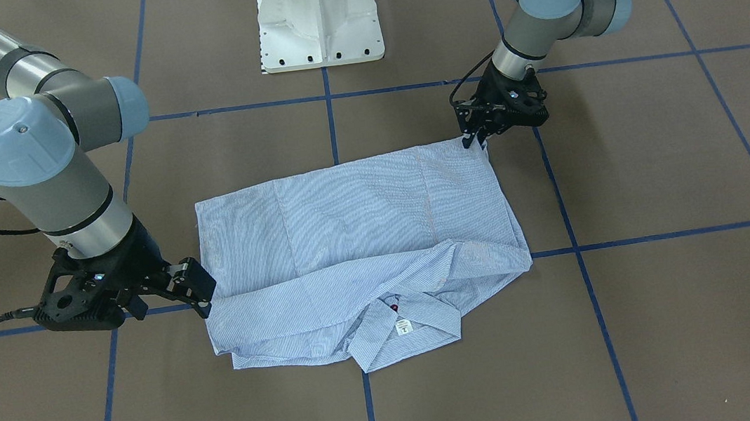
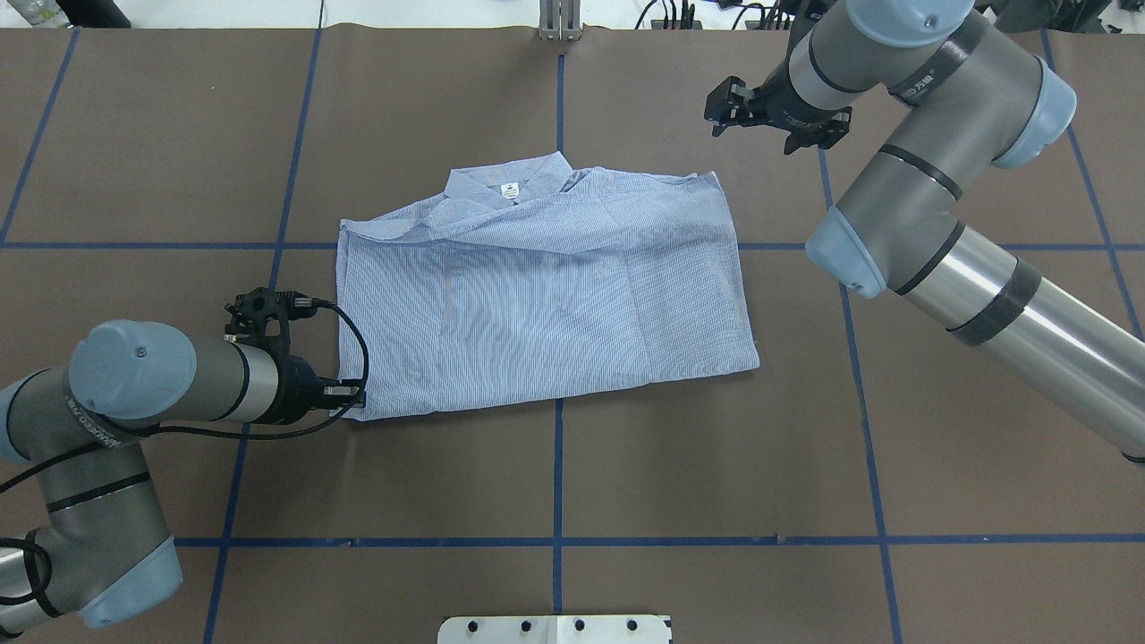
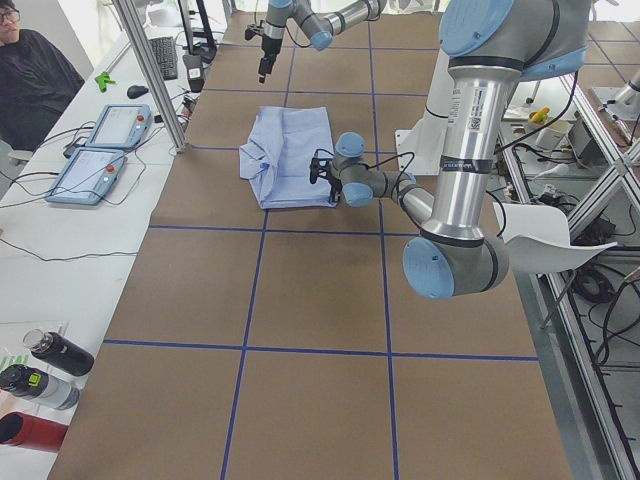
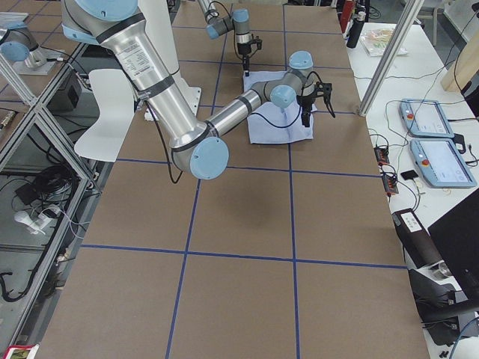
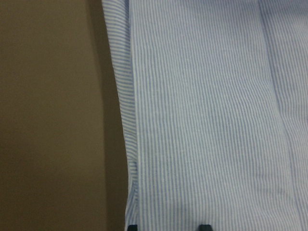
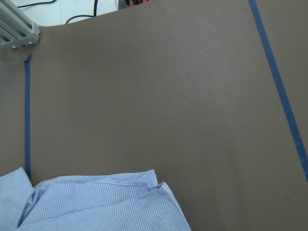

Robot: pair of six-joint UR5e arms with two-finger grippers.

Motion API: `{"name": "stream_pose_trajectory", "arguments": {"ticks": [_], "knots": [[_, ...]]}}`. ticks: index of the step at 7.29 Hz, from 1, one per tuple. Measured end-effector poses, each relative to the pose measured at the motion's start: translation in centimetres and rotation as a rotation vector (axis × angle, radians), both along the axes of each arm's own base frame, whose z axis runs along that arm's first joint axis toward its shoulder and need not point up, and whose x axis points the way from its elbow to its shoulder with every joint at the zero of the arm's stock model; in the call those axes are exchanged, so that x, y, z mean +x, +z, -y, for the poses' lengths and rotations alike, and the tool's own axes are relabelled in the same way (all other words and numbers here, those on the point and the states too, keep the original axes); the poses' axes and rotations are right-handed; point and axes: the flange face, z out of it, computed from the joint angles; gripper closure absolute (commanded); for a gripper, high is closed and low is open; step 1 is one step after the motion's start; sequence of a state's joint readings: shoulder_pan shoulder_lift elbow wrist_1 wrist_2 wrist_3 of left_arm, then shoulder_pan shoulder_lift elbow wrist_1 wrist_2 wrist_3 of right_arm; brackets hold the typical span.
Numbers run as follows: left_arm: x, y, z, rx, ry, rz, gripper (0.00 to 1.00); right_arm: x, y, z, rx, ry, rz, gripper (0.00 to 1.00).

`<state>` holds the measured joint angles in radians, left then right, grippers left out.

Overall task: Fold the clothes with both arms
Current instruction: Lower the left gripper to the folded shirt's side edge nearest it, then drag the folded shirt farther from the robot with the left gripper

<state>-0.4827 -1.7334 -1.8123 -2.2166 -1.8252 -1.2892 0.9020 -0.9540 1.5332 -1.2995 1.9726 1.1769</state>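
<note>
Folded striped shirt (image 2: 546,304) lies mid-counter (image 2: 716,465), collar toward the far edge and white pedestal base (image 1: 318,19) at the near edge. Teach pendants (image 3: 105,140) sit on a side bench. Left gripper (image 2: 351,395) meets the shirt's near-left corner, jaws slightly parted; its wrist view and the front view show the fingertips (image 5: 205,226) on cloth. Right gripper (image 1: 199,288) hangs off the shirt's far right corner, jaws open, empty.

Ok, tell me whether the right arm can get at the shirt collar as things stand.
Probably yes. The right gripper hovers off the shirt's far corner; the collar lies exposed on that same far edge, nothing between. The left gripper sits at the opposite corner.
</note>
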Motion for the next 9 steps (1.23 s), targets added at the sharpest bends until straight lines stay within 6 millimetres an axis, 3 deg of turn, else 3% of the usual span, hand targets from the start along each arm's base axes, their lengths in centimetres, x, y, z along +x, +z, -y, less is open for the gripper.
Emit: {"name": "stream_pose_trajectory", "arguments": {"ticks": [3,4,5,7,9], "knots": [[-1.3,0.0,-0.4,0.001,0.015,0.002,1.0,0.0,0.0,0.0,0.0,0.0,-0.001,0.0],[-2.6,0.5,0.4,0.018,0.021,0.017,1.0,-0.1,0.1,0.0,0.0,0.0,-0.002,0.0],[-4.4,1.5,2.8,0.056,0.008,0.063,1.0,-0.2,0.1,0.0,0.0,-0.001,-0.003,0.0],[-8.1,4.6,11.5,0.131,-0.041,0.203,1.0,-0.4,0.1,-0.1,0.001,-0.004,-0.002,0.0],[-9.0,6.3,24.5,0.147,-0.121,0.317,1.0,-0.4,-0.2,-0.3,0.005,-0.004,0.001,0.0]]}}
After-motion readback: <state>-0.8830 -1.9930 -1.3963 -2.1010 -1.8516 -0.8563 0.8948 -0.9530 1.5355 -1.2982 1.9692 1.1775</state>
